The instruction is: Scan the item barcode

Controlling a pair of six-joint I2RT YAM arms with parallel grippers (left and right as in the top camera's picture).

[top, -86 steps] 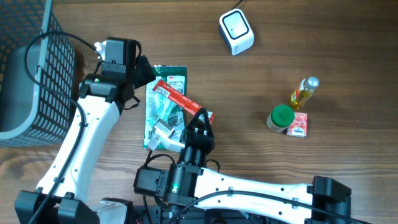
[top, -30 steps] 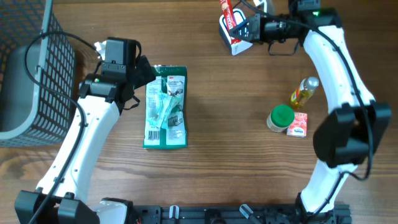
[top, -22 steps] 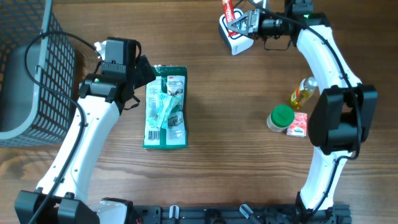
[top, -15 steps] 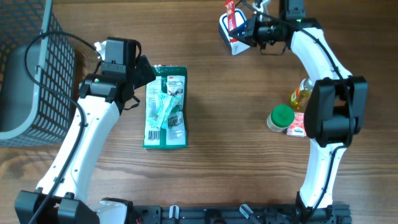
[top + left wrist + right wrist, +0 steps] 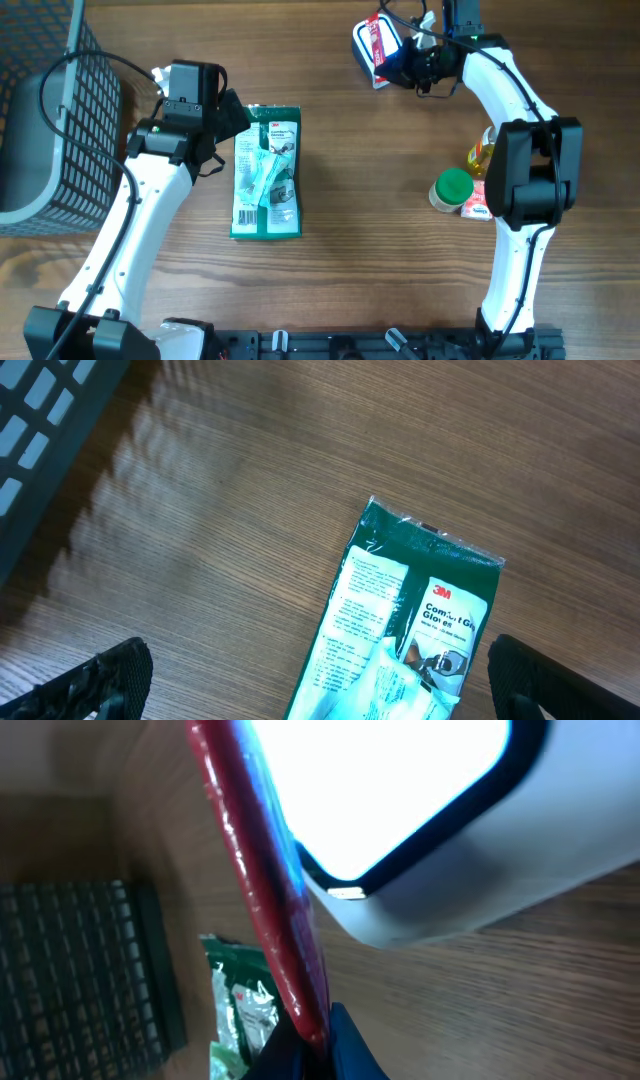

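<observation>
Red packet point(image 5: 377, 36) clamped in right gripper point(image 5: 394, 61), partly covering scanner point(image 5: 363, 48) at 12 o'clock. Left gripper point(image 5: 320, 685) spread wide, empty, beside green pack point(image 5: 267, 172), 9 o'clock.

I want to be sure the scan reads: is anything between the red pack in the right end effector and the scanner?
Nothing visible does. The right end effector holds the red pack right over the white scanner. The wrist view shows only open air between pack and lit window.

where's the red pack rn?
Overhead, top centre: the red pack is gripped by the right end effector, held over the white scanner, right of the green packet.
</observation>
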